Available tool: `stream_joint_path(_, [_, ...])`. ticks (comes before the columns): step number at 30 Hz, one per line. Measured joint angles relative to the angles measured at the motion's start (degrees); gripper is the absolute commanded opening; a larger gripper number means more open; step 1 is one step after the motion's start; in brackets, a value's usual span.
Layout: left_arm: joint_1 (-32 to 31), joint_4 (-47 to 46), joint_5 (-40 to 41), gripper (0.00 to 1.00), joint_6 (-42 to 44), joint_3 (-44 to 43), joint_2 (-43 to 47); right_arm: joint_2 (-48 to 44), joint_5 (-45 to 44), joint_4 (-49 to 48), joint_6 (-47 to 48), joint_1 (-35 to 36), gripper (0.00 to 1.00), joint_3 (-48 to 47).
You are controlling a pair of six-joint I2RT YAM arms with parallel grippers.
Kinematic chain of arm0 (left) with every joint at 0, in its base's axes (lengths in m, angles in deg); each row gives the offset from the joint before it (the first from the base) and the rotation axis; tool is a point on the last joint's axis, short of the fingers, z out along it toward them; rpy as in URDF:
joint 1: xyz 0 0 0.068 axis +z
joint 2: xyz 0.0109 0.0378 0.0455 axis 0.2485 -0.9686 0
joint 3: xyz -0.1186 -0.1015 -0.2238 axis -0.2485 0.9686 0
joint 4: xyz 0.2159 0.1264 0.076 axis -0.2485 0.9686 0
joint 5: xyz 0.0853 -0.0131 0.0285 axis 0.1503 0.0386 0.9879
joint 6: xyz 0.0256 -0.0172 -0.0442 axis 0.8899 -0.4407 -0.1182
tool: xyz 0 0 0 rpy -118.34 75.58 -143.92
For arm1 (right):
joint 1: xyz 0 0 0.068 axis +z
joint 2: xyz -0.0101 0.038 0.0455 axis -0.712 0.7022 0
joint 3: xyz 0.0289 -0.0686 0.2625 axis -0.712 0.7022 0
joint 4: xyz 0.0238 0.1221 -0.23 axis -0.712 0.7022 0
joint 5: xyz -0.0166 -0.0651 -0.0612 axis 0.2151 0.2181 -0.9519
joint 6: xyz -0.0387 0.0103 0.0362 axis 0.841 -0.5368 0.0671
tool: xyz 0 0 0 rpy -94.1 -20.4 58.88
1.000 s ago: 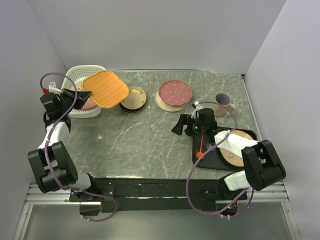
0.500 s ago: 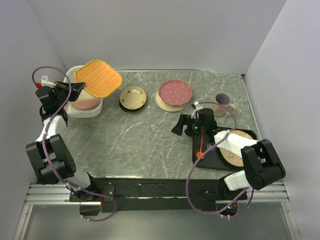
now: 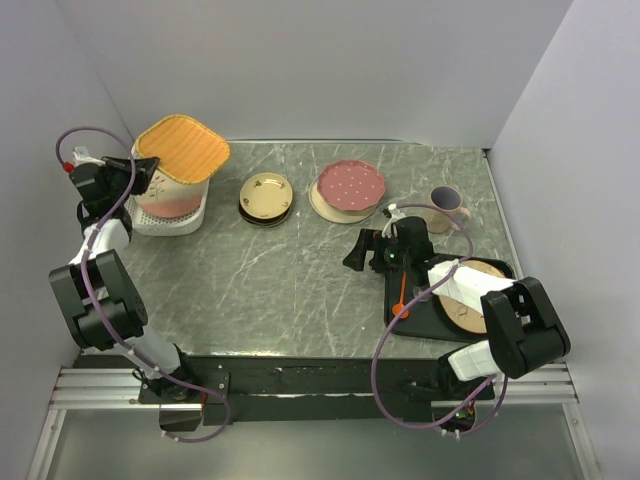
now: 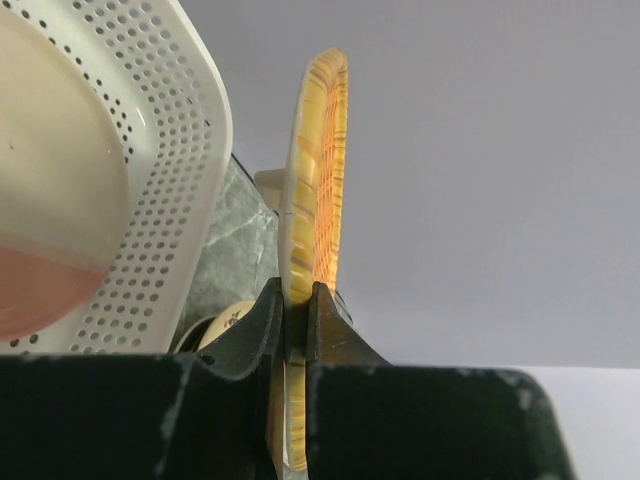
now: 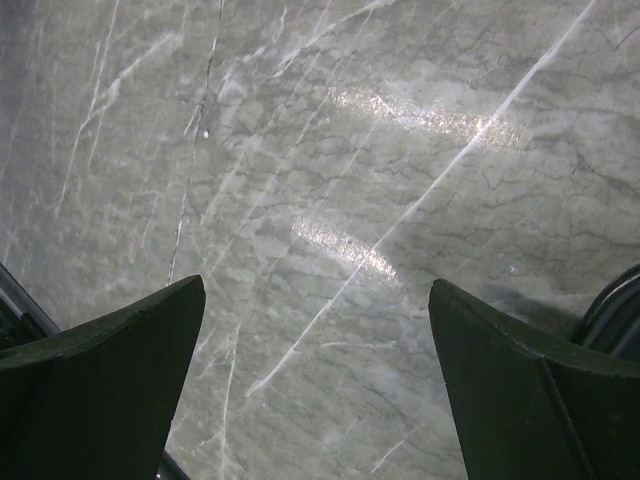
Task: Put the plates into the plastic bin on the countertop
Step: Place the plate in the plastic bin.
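Countertop carries the bin at its far left, one pink-and-cream plate lying inside. Orange plate hangs tilted above the bin, its edge pinched by the clamped left gripper. Right gripper stands wide apart over bare marble, holding nothing

— What lies around my left pincer?
— The gripped plate reaches to its right, above the plastic bin. Another plate lies in the bin, below the gripped one. Farther right on the countertop I see a stack of small plates, then two larger plates, one on the other.
— And my right pincer?
— It hangs over bare countertop. The mug stands behind it, to the right. The tray is at its right, nearer to me, with a single plate on it.
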Motion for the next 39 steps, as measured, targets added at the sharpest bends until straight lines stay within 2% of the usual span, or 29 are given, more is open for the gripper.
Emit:
stream_joint_path(19, [1.66,2.71,4.28,0.01,0.09,-7.98,-6.38,0.7,0.15,-0.02,-0.04,0.0,1.0,0.0])
stream_joint_path(39, [2.23,4.33,7.52,0.01,0.72,-7.41,-9.51,2.1,0.48,-0.37,-0.2,0.0,1.0,-0.11])
